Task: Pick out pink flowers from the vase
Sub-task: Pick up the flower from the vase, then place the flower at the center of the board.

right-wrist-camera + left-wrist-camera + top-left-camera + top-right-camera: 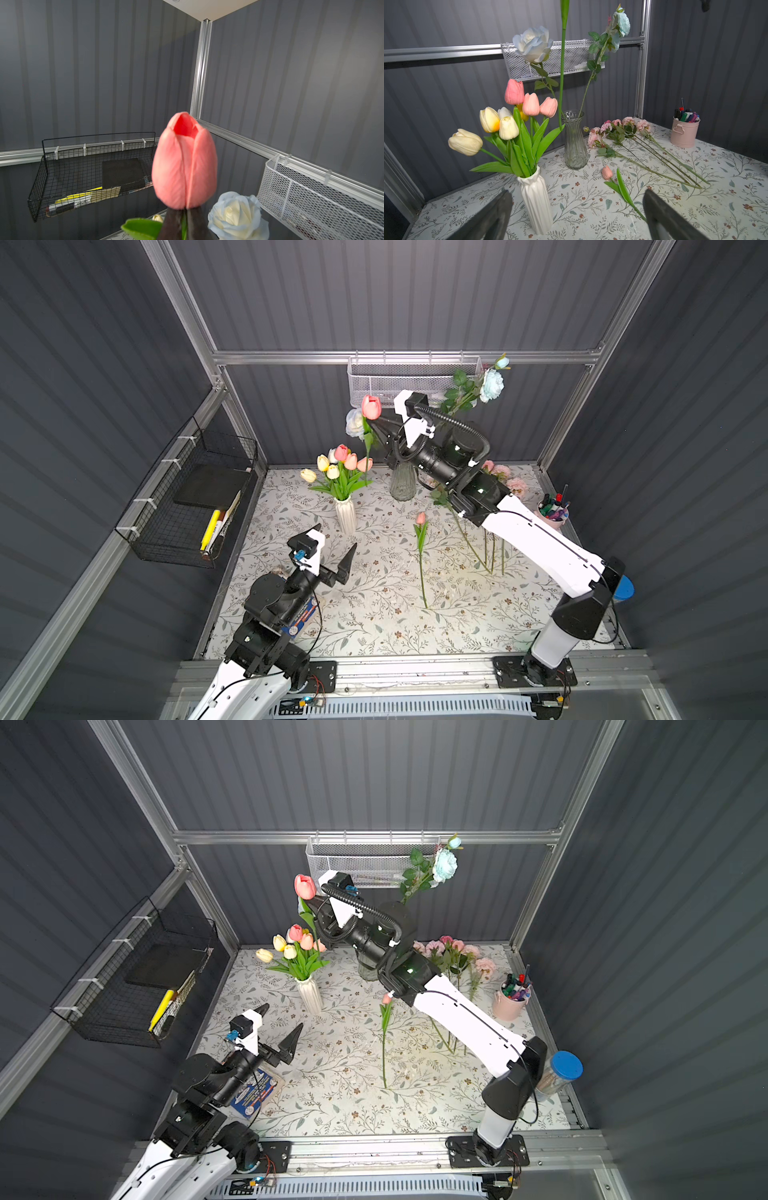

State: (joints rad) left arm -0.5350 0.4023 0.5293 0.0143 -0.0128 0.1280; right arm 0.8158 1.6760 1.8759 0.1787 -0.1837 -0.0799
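Left tool (337,536): jaws wide apart and empty. It sits well above the near-left bench (374,626), facing the white vase.
White vase (346,514): upright at far left. It holds yellow and cream tulips (490,119) and three pink tulips (530,102), fanning out, the leftmost cream one leaning far left.
Held tulip (371,407): high above the bunch and just to its right, bloom up, long axis near vertical. Its stem (561,83) hangs with the lower end above the vase mouth, beside the outer leaves. Whether it touches them cannot be told.
Right tool (184,218): clamped on the stem directly under the bloom, reaching in from the right.
Glass vase (574,141): just right of the hanging stem. It holds only a white rose (532,43) and a pale blue rose (622,22).
Laid tulip (420,518): flat on the centre bench, bloom far, stem end near.
Pink roses (616,126): flat on the far-right bench, stems running near-right.
Governing relation: the laid flowers lie nearer and to the right of the held tulip. Its axis probably has to turn from vertical to flat, and the right arm carries it. The left tool is nearer the three in the vase.
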